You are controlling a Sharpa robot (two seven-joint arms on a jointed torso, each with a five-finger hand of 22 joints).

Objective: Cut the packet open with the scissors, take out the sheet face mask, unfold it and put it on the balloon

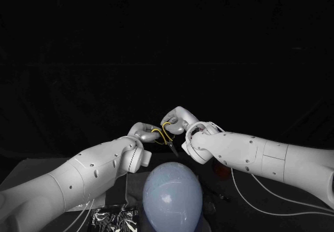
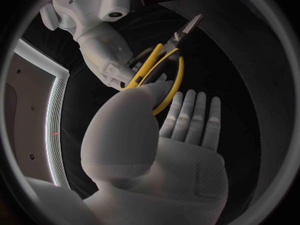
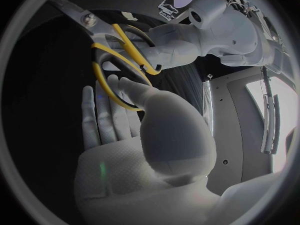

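Note:
Yellow-handled scissors hang in the air between my two hands, above the far end of the pale balloon, their dark blades pointing down at it. My left hand and right hand meet at the handles. In the left wrist view my left hand has its thumb against a yellow loop of the scissors, while my right hand grips the handles. The right wrist view shows my right hand with its thumb at a loop of the scissors. The blades look closed.
A crinkled silver packet lies on the table at the near left, beside the balloon. White cables trail under my right arm.

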